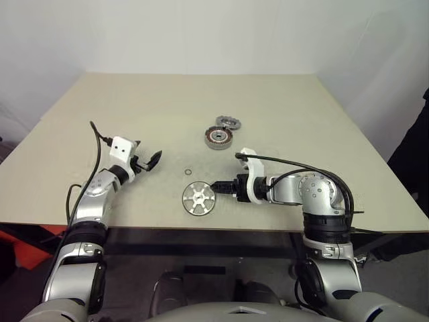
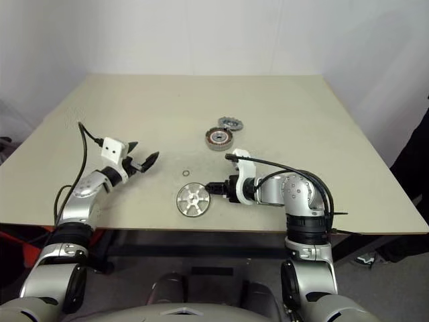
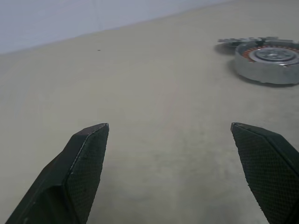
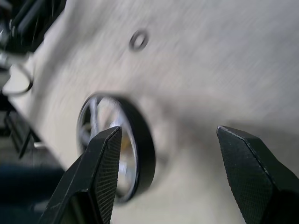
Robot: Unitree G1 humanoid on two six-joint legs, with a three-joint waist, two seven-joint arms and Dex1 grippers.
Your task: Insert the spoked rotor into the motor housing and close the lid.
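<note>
The spoked rotor (image 1: 199,199) is tipped up on the table near its front edge, silver spokes tilted toward the front, dark rim around. My right gripper (image 1: 218,186) is at the rotor's right side, open; in the right wrist view the rotor (image 4: 140,144) sits behind one finger (image 4: 100,177), and the gap between the fingers holds bare table. The motor housing (image 1: 218,137), with copper windings and a silver hub, stands farther back at the table's middle. The lid (image 1: 228,122) lies just behind it, touching or nearly so. My left gripper (image 1: 149,161) hovers open at the left, level, its fingers (image 3: 88,158) aimed toward the housing (image 3: 266,60).
A small metal ring (image 1: 188,172) lies on the beige table (image 1: 134,107) between the rotor and the housing. The front table edge runs just below the rotor. A dark shape (image 1: 412,154) stands at the right beyond the table.
</note>
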